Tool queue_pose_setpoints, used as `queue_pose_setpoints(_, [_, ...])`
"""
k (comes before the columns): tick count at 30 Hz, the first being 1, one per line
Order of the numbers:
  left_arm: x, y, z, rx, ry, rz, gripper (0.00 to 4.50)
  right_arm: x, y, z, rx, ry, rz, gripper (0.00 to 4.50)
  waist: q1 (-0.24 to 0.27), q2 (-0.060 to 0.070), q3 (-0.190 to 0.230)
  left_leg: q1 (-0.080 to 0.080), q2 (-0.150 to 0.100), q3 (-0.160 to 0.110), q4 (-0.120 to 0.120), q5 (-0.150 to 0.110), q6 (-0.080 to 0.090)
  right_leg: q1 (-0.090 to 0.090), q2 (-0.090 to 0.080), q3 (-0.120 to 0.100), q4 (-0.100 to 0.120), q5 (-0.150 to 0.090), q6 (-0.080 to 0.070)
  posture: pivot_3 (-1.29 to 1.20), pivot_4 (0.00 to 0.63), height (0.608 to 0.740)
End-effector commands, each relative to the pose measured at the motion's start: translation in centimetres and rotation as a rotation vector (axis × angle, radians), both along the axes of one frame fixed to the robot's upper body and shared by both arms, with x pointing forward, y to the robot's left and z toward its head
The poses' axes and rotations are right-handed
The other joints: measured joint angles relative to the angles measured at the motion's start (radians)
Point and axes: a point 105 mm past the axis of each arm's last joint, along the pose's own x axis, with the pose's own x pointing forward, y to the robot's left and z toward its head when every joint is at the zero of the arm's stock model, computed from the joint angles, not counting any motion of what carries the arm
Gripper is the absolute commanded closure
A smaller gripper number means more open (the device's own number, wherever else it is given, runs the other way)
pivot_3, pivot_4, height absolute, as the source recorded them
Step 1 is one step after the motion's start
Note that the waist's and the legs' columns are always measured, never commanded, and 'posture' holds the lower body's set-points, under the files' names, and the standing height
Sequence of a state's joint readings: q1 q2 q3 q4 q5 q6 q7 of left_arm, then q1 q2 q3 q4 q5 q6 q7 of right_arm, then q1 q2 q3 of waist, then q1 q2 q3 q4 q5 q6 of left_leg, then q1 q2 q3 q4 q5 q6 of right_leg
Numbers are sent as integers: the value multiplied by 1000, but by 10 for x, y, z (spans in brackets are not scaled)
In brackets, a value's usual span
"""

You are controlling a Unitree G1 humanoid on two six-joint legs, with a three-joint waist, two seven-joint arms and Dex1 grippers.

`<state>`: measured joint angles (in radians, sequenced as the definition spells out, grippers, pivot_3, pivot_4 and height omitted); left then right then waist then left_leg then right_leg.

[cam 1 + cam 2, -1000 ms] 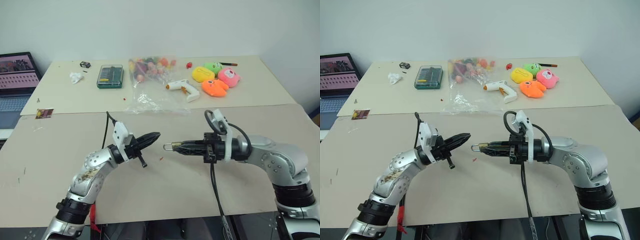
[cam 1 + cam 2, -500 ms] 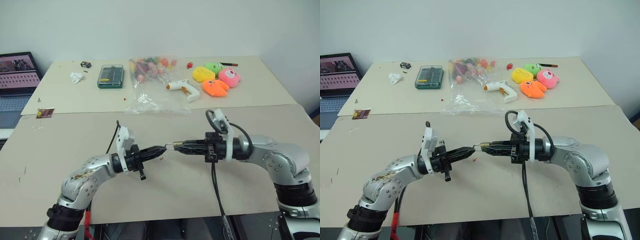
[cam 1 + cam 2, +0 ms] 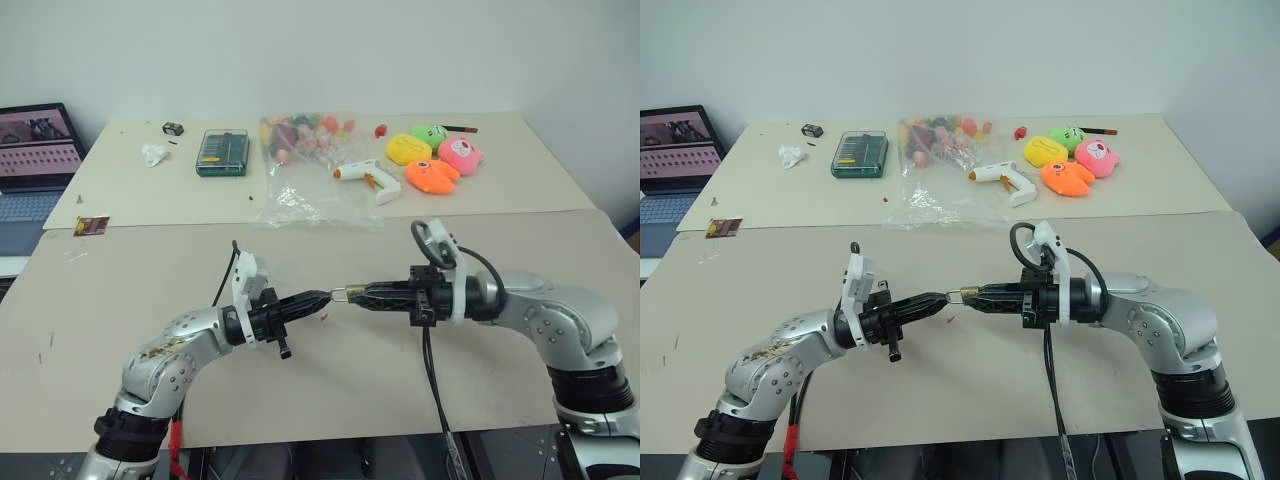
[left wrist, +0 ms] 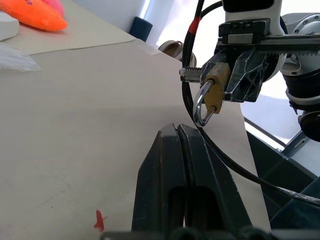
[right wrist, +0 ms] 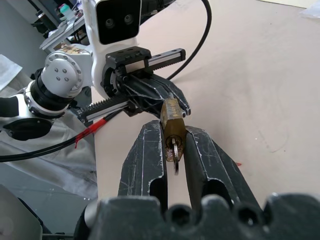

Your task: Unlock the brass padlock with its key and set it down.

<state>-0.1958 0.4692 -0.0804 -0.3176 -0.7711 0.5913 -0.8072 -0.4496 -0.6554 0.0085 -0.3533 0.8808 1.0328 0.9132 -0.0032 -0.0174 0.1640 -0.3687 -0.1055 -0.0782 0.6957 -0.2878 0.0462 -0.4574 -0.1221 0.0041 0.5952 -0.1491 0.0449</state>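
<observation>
Beige table (image 3: pixel 120 300); right pincer (image 5: pixel 172 145) clamps brass padlock (image 5: pixel 173 129) midair, left pincer (image 4: pixel 177 131) closed, empty.

This looks like a robotics lab or test room. 2 plain beige counters (image 3: pixel 120 300) stand end to end against a bare white wall (image 3: pixel 330 50). The far counter carries an odd assortment of practice items: a green screwdriver-bit set (image 3: pixel 221 153), a clear plastic bag of small coloured pieces (image 3: pixel 305 165), a white glue gun (image 3: pixel 366 179) and bright plush toys (image 3: pixel 432 160). An open laptop (image 3: pixel 35 160) sits off to the left side.
</observation>
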Motion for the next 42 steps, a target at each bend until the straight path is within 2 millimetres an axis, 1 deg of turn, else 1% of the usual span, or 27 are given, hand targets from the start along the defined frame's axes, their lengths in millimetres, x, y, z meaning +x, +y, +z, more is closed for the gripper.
queue_pose_setpoints(1, [-3,-6,17,-49,-30,-40,4436,-8,2,8,13,-33,41,4331,1,0,0,0,0,0,0,0,0,0,0,0,0,0,0,0,150,740])
queue_pose_setpoints(7, [-9,-17,28,-90,-17,-88,4436,-10,6,8,12,-27,52,4331,3,0,0,0,0,0,0,0,0,0,0,0,0,0,0,0,150,740])
queue_pose_setpoints(12, [-18,-21,34,-102,6,-135,4436,-10,5,7,5,-28,49,4331,4,0,0,0,0,0,0,0,0,0,0,0,0,0,0,0,150,740])
queue_pose_setpoints(19, [-30,-21,31,-86,58,-200,4436,-3,3,5,-10,-35,23,4331,4,0,0,0,0,0,0,0,0,0,0,0,0,0,0,0,150,740])
queue_pose_setpoints(23, [-24,-17,27,-81,75,-161,4436,-2,1,2,-23,-30,20,4331,4,0,0,0,0,0,0,0,0,0,0,0,0,0,0,0,150,740])
queue_pose_setpoints(27, [-6,-4,13,-30,65,-52,4436,-6,-1,-1,-32,-15,39,4331,5,0,0,0,0,0,0,0,0,0,0,0,0,0,0,0,150,740])
queue_pose_setpoints(30, [1,1,10,-12,41,-8,4436,-10,-3,-3,-40,-4,51,4331,6,0,0,0,0,0,0,0,0,0,0,0,0,0,0,0,150,740])
queue_pose_setpoints(35, [3,0,10,-22,31,2,4436,-16,-4,-6,-46,6,65,4331,7,0,0,0,0,0,0,0,0,0,0,0,0,0,0,0,150,740])
queue_pose_setpoints(42, [0,-7,16,-58,36,-19,4436,-15,-4,-9,-59,4,53,4331,9,0,0,0,0,0,0,0,0,0,0,0,0,0,0,0,150,740])
